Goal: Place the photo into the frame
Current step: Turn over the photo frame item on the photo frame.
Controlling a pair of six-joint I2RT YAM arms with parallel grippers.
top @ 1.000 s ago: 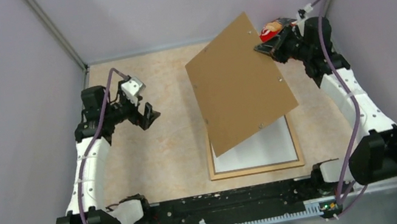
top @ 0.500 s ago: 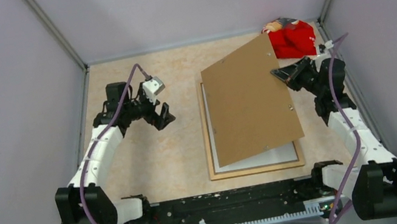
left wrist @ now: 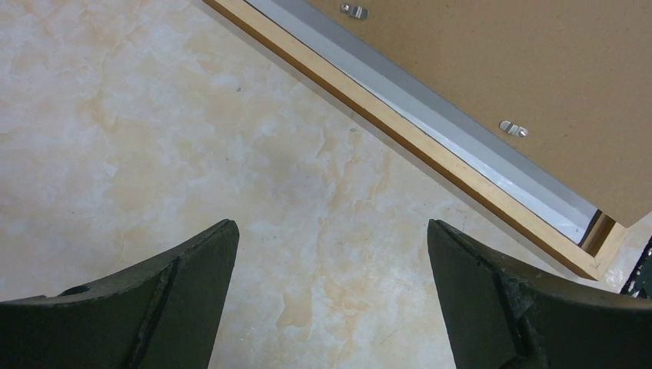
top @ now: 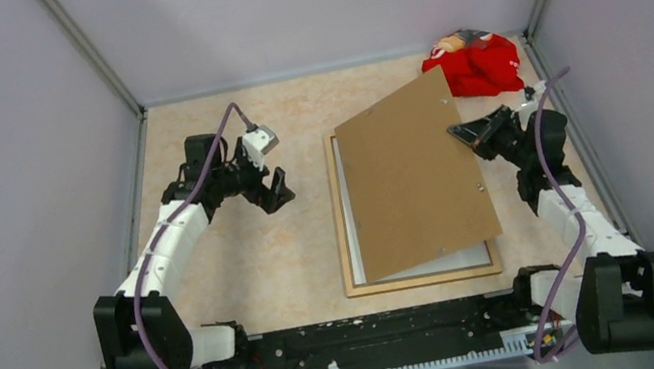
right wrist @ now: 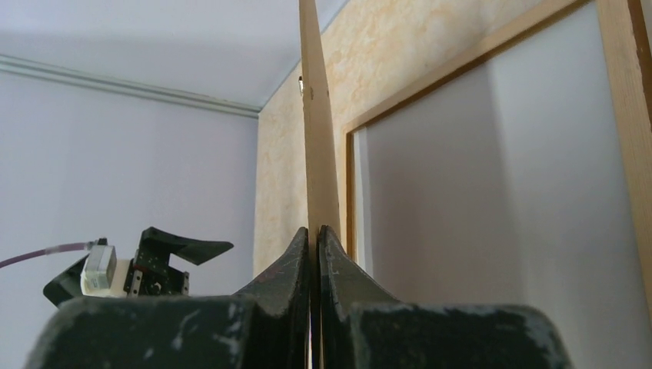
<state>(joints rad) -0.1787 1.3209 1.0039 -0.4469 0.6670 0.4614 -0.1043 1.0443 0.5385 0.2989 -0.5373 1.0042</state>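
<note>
Item 1. The frame [top: 421, 281]: lay flat, pale back up, on the tabletop [top: 255, 258], toward its near edge and right of centre.

Item 2. The photo [right wrist: 477, 200]: sat inside the frame's rails, white back up, showing only as strips along the left and near sides.

Item 3. Brown backing board [top: 414, 179]: was held slanted above the frame and covered most of it, with its far right corner overhanging the frame's far rail. Whether it touched the photo could not be told.

Item 4. Right claw [top: 454, 133]: was pressed together on the board's right edge, pinching it.

Item 5. Left claw [top: 280, 189]: was spread wide and held nothing, above bare tabletop left of the frame.

Item 6. Red bundle [top: 480, 66]: lay at the far right corner.
</note>
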